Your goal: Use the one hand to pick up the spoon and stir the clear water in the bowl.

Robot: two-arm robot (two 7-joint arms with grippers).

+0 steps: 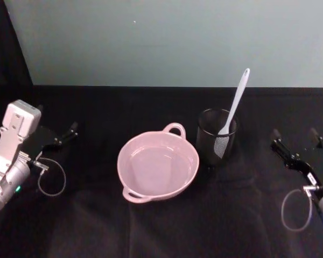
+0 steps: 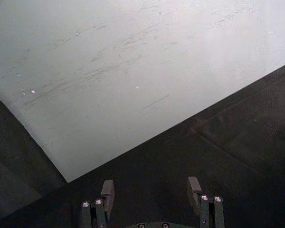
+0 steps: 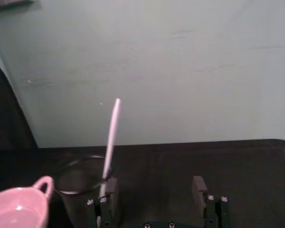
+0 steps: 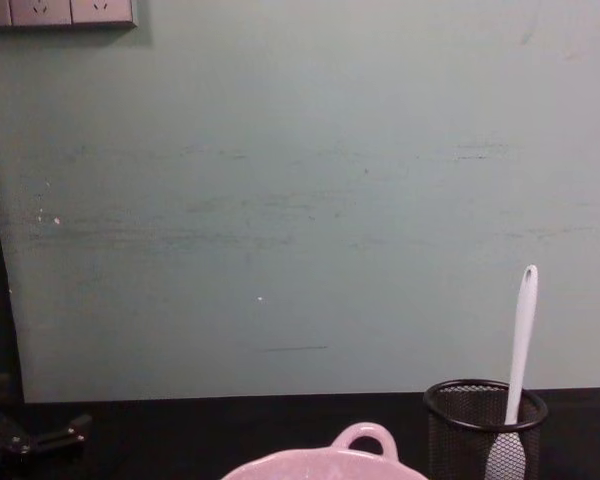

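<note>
The pale pink bowl (image 1: pixel 128 152) sits mid-table with clear water in it, one loop handle facing the wall; its rim also shows in the chest view (image 4: pixel 364 437) and the right wrist view (image 3: pixel 19 209). The white spoon (image 1: pixel 237 99) stands head-down in a black mesh cup (image 1: pixel 207 141) just right of the bowl, handle leaning up and to the right (image 4: pixel 521 335) (image 3: pixel 111 135). My right gripper (image 1: pixel 295 135) (image 3: pixel 155 186) hovers open and empty to the right of the cup. My left gripper (image 1: pixel 70 131) (image 2: pixel 151 187) rests open and empty far left of the bowl.
A black cloth (image 1: pixel 167 226) covers the table up to a pale green wall (image 1: pixel 172 43). The mesh cup (image 4: pixel 485 425) stands close beside the bowl. A cable loops by each wrist. Bare cloth lies in front of the bowl and between it and the left gripper.
</note>
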